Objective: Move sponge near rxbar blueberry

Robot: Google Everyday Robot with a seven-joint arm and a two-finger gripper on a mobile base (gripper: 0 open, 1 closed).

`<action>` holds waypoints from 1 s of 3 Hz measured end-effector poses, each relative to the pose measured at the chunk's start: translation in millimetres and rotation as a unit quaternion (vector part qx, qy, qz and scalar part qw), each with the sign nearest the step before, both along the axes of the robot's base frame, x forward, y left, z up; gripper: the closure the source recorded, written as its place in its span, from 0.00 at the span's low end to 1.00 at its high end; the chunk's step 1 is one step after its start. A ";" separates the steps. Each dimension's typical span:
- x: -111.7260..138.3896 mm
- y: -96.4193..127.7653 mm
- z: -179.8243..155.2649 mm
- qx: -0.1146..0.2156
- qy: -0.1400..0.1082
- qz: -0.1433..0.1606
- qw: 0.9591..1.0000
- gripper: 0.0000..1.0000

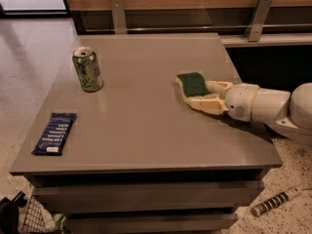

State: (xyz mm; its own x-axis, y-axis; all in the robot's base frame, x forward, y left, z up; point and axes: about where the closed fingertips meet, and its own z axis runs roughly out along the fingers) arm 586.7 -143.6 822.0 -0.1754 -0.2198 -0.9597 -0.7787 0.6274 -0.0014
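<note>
Gripping the sponge [193, 82] at three o'clock, the hand [197, 92] could lose its pinch crossing the worktop [146, 130] toward the rxbar blueberry [54, 133] at eight o'clock, or overshoot and shove it.

No legible txt — rxbar blueberry [54, 133] lettering, can [87, 69] label unreadable; pincer [197, 92] grips sponge [193, 82] at right.

I note a green can [87, 70] upright at ten o'clock on the table [146, 130]; striped cylinder [275, 202] on floor, five o'clock.
</note>
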 end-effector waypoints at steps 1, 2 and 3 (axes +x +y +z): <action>-0.7 5.3 11.1 -0.011 -0.007 0.012 1.000 1.00; -6.9 12.1 31.7 -0.020 -0.016 0.028 0.999 1.00; -34.6 37.9 62.9 -0.031 -0.005 0.051 0.998 1.00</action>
